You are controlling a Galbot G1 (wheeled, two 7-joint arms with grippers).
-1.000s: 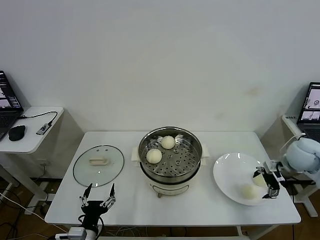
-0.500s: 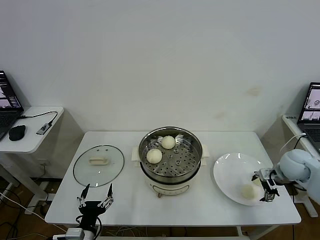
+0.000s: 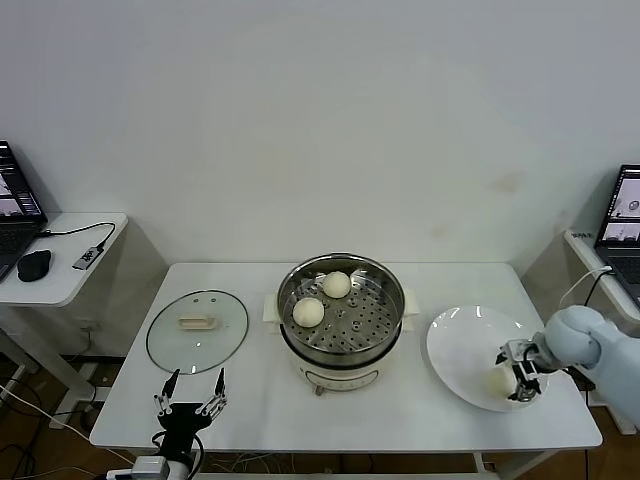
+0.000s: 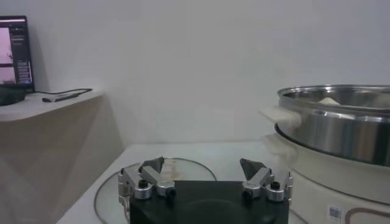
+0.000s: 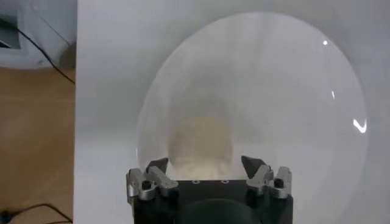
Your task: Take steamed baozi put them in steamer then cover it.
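Since a second ago my right gripper [image 3: 521,378] has dropped onto the plate [image 3: 460,345] beside the steamer [image 3: 340,310], fingers part-open astride a baozi [image 5: 201,141], not yet gripped; left gripper [image 3: 190,395] idles open.

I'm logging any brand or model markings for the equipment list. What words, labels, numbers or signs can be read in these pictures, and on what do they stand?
No text can be read.
Small square sticker on the steamer base, left wrist view: too small to read.
Laptop screens at both edges: content blurred, unreadable.
Cover, plate and baozi: no markings seen.
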